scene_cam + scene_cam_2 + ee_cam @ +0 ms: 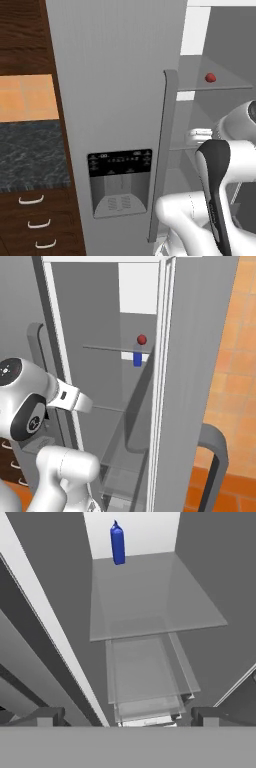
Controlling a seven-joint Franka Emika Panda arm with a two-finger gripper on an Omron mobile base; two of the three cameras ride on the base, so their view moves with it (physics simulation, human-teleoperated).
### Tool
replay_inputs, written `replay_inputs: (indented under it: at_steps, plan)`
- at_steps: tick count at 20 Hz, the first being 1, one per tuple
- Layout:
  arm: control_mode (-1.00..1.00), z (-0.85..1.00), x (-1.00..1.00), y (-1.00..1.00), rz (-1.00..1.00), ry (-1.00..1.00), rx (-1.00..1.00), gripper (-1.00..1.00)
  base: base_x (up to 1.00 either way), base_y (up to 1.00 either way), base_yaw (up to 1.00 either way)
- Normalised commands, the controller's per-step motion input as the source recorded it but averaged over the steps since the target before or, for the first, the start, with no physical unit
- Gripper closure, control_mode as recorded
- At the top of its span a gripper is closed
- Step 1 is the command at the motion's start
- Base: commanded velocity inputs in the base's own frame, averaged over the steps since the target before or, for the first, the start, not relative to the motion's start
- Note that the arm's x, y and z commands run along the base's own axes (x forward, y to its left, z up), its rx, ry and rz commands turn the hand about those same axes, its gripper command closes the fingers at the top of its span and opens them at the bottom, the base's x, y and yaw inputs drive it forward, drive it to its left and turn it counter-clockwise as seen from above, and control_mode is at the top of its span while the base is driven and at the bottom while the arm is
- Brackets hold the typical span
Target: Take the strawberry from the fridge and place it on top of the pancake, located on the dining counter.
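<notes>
The fridge (115,75) has its left door shut and its right side open. The strawberry (210,77) is a small red berry on the upper glass shelf, near its front edge; from the other side the strawberry (142,339) sits just above a blue bottle (137,358). My gripper (127,716) is open and empty at the mouth of the fridge, below the strawberry's shelf, looking down over a lower glass shelf (150,597). The white hand (72,398) reaches toward the opening. The pancake and the dining counter are out of view.
The blue bottle (117,544) stands at the back of the lower shelf. Clear drawers (145,677) lie beneath it. The open fridge door (195,356) and its handle (216,456) flank the right. A black-topped counter (30,155) with wood drawers (35,220) is left.
</notes>
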Motion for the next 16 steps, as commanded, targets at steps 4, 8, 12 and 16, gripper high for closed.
replay_inputs:
  at_steps: [4,8,12,16]
  plan:
    - [-1.0,0.0,0.02,-0.1,0.0,0.0,0.02,-1.0,0.16,-0.23,0.0]
    - [-1.0,0.63,0.0,-0.46,0.0,-0.1,0.02,-1.0,0.0,0.0,0.0]
    - [-1.0,0.87,0.0,-0.41,0.0,-0.1,0.0,-1.0,0.0,0.0,0.0]
    - [-1.0,0.33,0.07,-0.42,-0.03,-0.06,0.0,-1.0,0.0,0.0,0.0]
